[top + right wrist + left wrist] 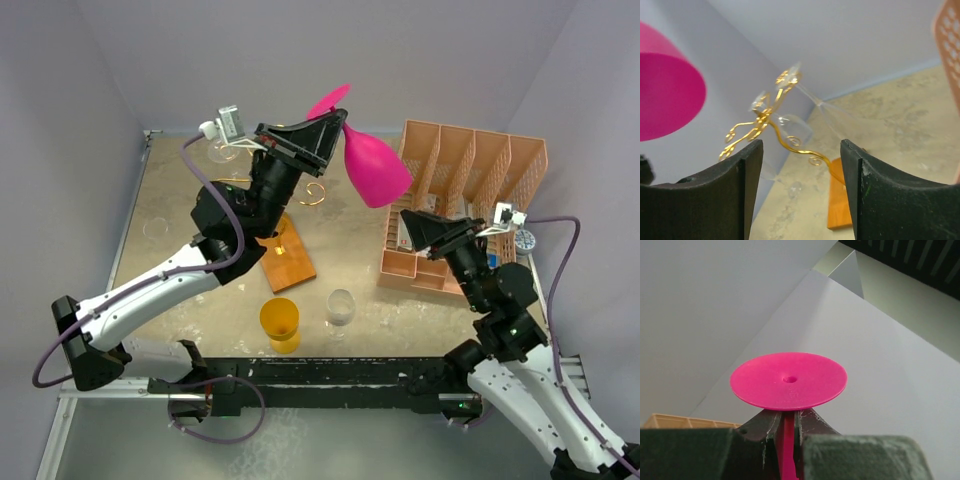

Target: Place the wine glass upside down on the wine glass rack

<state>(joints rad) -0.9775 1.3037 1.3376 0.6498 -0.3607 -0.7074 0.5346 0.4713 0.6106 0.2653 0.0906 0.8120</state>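
The left gripper (335,125) is pinching the thin stem of the pink wine glass (375,168), just under its round foot (788,380). The glass is up in the air, above and to the right of the wine glass rack (288,255), and it leans over. It looks like plastic, so I think it is light and stiff, but smooth and easy to slip. The stem is a good place to hold it, because that leaves the foot free to slide onto a gold wire arm. The right gripper (412,232) is spread wide and holds nothing, farther to the right of the rack.

The rack's arms are thin and curly. A clear glass (812,102) hangs from one, so a bump could shake it. A clear wine glass (340,308) and an orange cup (280,322) stand just in front of the rack. The peach slotted organizer (465,195) sits to the rack's right. The wall (300,50) is close behind it. The most open room is above the rack.
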